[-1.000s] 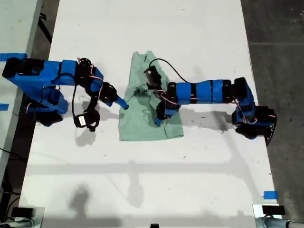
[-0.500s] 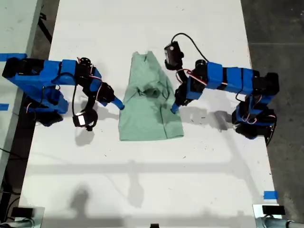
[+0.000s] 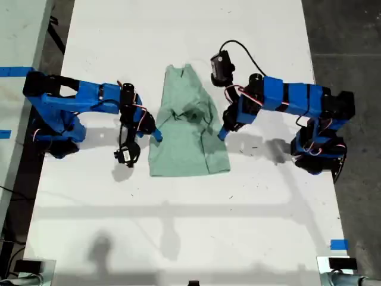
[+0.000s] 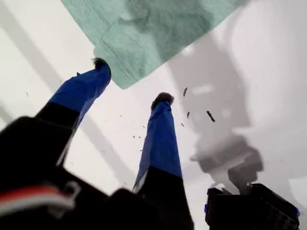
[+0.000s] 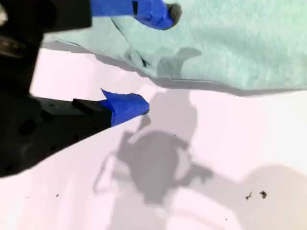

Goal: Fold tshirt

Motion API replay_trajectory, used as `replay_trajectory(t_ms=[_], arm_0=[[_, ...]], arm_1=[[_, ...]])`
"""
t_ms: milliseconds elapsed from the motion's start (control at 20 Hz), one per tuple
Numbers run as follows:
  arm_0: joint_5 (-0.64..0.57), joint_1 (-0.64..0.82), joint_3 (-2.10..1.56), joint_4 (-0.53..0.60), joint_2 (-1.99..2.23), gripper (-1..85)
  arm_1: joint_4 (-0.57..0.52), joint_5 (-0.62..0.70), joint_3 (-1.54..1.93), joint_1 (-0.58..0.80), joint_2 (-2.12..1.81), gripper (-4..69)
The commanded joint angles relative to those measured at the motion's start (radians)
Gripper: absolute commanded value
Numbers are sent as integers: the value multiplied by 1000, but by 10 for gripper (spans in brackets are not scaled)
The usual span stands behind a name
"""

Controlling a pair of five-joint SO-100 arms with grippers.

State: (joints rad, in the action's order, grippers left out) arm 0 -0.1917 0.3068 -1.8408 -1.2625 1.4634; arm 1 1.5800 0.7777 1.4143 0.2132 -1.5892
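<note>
Two blue fingers (image 4: 160, 139) of my first pincer (image 4: 129, 81) spread apart above the white desk (image 4: 268, 72), nothing between them. One tip right at a corner of the pale green tshirt (image 4: 158, 33), contact unclear. Dark specks and shadows on the desk.

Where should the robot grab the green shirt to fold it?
Probably by the tshirt's thin side edge. It lies flat on the white table, so come from the table side, one finger sliding under and one on top. My second gripper is open across that edge.
</note>
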Motion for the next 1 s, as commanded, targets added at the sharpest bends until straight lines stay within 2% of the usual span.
replay_trajectory(t_ms=[0,150,250,350,400,750,950], arm_0=[[-20,44,64,60,-67,242],[-12,80,72,91,-158,236],[38,106,80,81,-190,120],[64,101,97,51,-176,71],[71,95,107,48,-160,1],[64,86,206,-195,-103,1],[43,87,206,-256,-28,1]], arm_1=[[-34,11,0,-8,-75,218],[-51,11,23,-15,-83,218],[-60,12,38,-15,-86,215],[-69,15,52,-15,-91,209],[-77,18,60,-15,-92,209],[-92,29,75,-17,-95,208],[-109,21,98,-25,-104,208]])
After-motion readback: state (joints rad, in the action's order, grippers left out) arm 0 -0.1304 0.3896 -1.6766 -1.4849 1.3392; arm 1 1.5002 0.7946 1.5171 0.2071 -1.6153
